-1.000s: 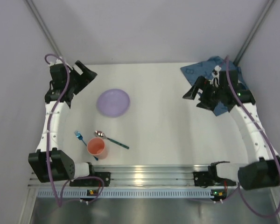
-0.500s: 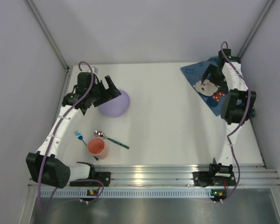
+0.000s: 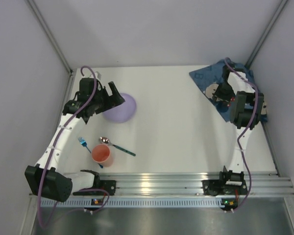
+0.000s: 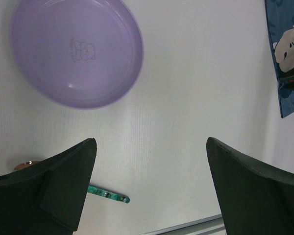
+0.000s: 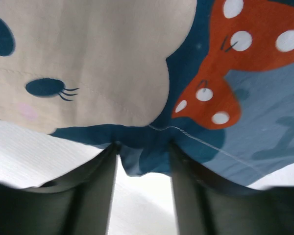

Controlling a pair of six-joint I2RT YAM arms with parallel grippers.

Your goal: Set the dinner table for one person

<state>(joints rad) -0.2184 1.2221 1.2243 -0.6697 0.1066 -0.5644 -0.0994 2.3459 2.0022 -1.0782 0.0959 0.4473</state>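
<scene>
On the white dinner table [image 3: 171,127] lie a purple plate [image 3: 120,107], a spoon with a green handle [image 3: 116,145], an orange cup [image 3: 101,154] and a small blue fork [image 3: 84,144]. My left gripper [image 3: 115,95] hovers open just beside the plate [image 4: 76,51], nothing between its fingers [image 4: 152,142]. At the far right corner lies the blue mouse-print placemat [image 3: 208,78]. My right gripper [image 3: 220,93] is down on it, jaws drawn partway together, with a fold of the placemat's [image 5: 235,122] near hem bunched between them [image 5: 143,147].
The spoon's handle tip [image 4: 108,194] shows between my left fingers. Grey walls close in the table on three sides, and a metal rail [image 3: 157,183] with both arm bases runs along the near edge. The placemat's far corner is rumpled against the right wall.
My right gripper has dropped onto the placemat and its jaws have closed in, puckering the hem. The left arm has come over and down beside the plate.
</scene>
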